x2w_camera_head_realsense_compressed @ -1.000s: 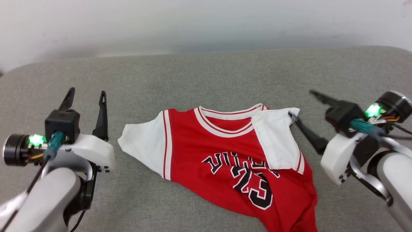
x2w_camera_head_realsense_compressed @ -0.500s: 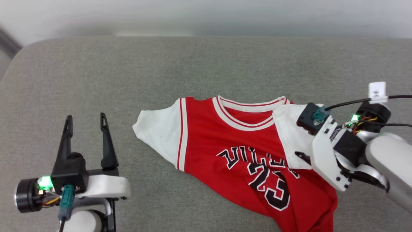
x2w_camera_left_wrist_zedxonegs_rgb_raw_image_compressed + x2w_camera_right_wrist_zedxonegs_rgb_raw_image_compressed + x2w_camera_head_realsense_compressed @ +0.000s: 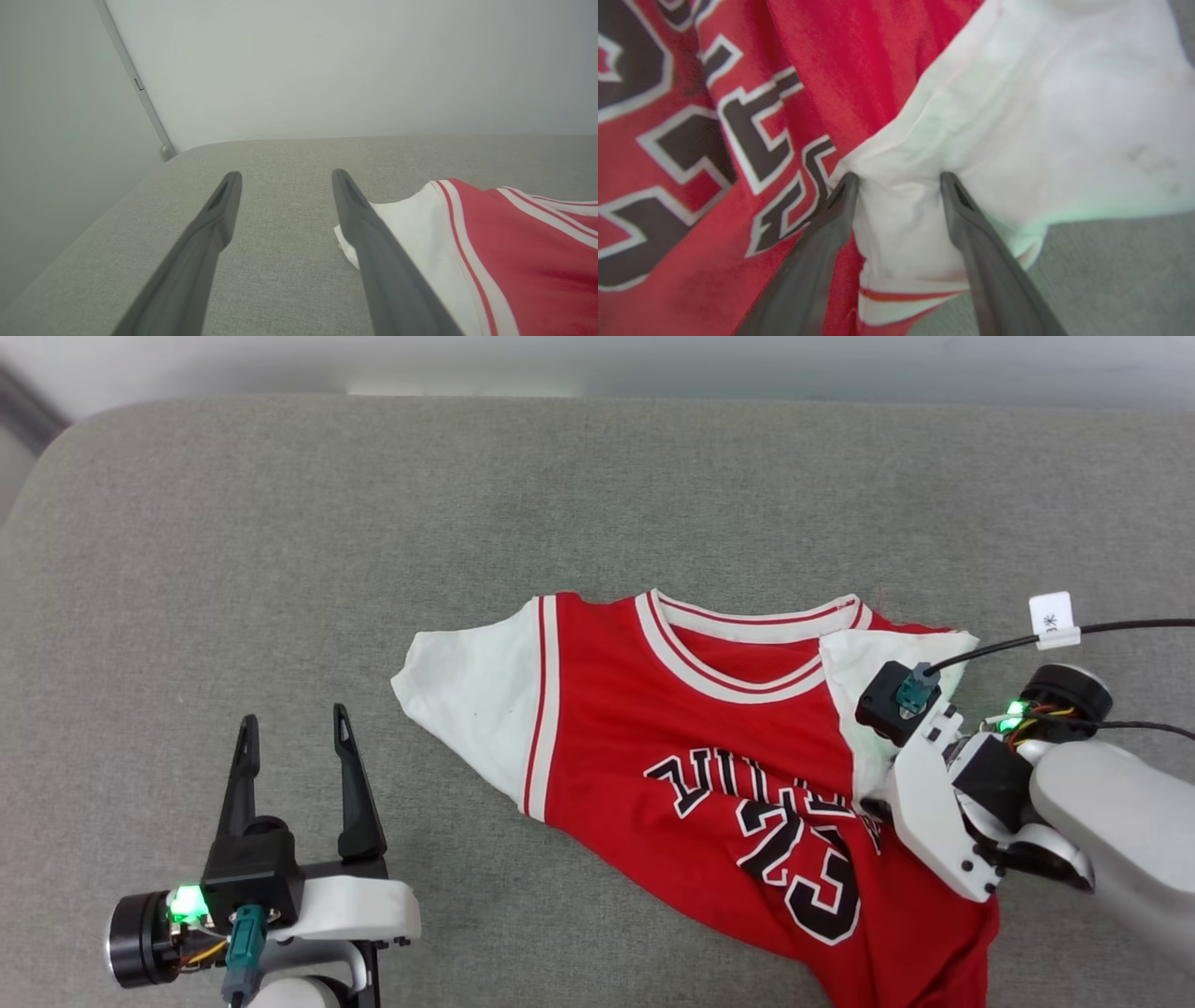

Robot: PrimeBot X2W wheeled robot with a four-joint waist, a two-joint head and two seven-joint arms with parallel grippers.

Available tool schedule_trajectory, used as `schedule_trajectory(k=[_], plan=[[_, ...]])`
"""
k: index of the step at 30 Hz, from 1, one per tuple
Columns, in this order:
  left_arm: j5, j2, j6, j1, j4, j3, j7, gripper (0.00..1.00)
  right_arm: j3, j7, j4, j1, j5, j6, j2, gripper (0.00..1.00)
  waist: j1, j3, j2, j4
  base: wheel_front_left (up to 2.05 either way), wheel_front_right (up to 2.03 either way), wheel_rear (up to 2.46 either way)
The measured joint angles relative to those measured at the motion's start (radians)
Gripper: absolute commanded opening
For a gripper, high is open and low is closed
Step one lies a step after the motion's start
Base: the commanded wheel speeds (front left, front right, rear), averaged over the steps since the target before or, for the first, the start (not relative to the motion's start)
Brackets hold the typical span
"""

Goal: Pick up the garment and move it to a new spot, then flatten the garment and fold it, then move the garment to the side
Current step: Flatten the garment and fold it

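The garment (image 3: 672, 747), a red jersey with white sleeves and black 23, lies crumpled face-up on the grey cushion (image 3: 280, 523). Its right white sleeve (image 3: 845, 672) is folded over the chest. My right gripper (image 3: 873, 803) points down onto that sleeve. In the right wrist view its fingers stand apart (image 3: 899, 179), pressed into the white cloth (image 3: 1041, 116), which bunches between them. My left gripper (image 3: 295, 717) is open and holds nothing, left of the other white sleeve (image 3: 467, 709). In the left wrist view (image 3: 286, 175) its right finger overlaps the sleeve's edge (image 3: 411, 219).
The grey cushion's rounded left corner (image 3: 56, 457) and back edge meet a pale wall (image 3: 327, 60). A black cable with a white tag (image 3: 1053, 619) runs off my right wrist. Bare cushion stretches behind and left of the garment.
The head camera has tilted and the picture has shifted. My right gripper has swung from beside the sleeve's outer edge to point down onto the folded sleeve. The left gripper stays open.
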Motion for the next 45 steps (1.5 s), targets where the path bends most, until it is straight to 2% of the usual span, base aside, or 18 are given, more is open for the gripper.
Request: schedule_trajectory(k=[4,7,13,18,27,32,37,39,45], plan=[[0.028,-0.039,-0.035,0.028,0.024,0.040,0.000,1.00,0.011,-0.137,-0.006,0.003,0.002,-0.001,0.005,0.00,0.0001,-0.018,0.0000,-0.018,0.00,0.00,0.00],[0.046,-0.058,-0.056,0.053,0.035,0.074,0.000,1.00,-0.023,-0.238,-0.034,0.011,0.021,-0.001,-0.002,0.00,0.0002,-0.045,0.0000,-0.033,0.00,0.00,0.00],[0.081,-0.093,-0.100,0.096,0.041,0.116,0.000,1.00,-0.179,-0.402,-0.102,0.094,0.086,-0.001,-0.046,0.00,0.0001,-0.099,0.0000,-0.070,0.00,0.00,0.00],[0.105,-0.119,-0.134,0.116,0.048,0.133,0.000,1.00,-0.368,-0.513,-0.093,0.240,0.153,-0.001,-0.086,0.00,0.0001,-0.121,0.0000,-0.094,0.00,0.00,0.00],[0.138,-0.157,-0.176,0.142,0.064,0.164,0.000,1.00,-0.629,-0.638,0.088,0.532,0.207,-0.001,-0.086,0.00,0.0001,-0.123,0.0000,-0.104,0.00,0.00,0.00],[0.150,-0.174,-0.194,0.155,0.075,0.184,0.000,1.00,-0.688,-0.642,0.188,0.623,0.212,-0.001,-0.041,0.00,0.0001,-0.128,0.0001,-0.108,0.00,0.00,0.00],[0.165,-0.188,-0.212,0.156,0.091,0.194,0.000,1.00,-0.715,-0.640,0.231,0.641,0.179,-0.001,-0.003,0.02,0.0001,-0.135,0.0000,-0.114,0.00,0.00,0.00],[0.169,-0.193,-0.219,0.158,0.098,0.198,0.000,1.00,-0.744,-0.670,0.239,0.641,0.162,-0.001,0.009,1.00,0.0001,-0.143,0.0000,-0.116,0.00,0.00,0.00],[0.182,-0.207,-0.229,0.184,0.107,0.216,0.000,1.00,-0.838,-0.756,0.183,0.639,0.031,-0.001,-0.003,1.00,0.0001,-0.177,0.0000,-0.120,0.00,0.00,0.00]])
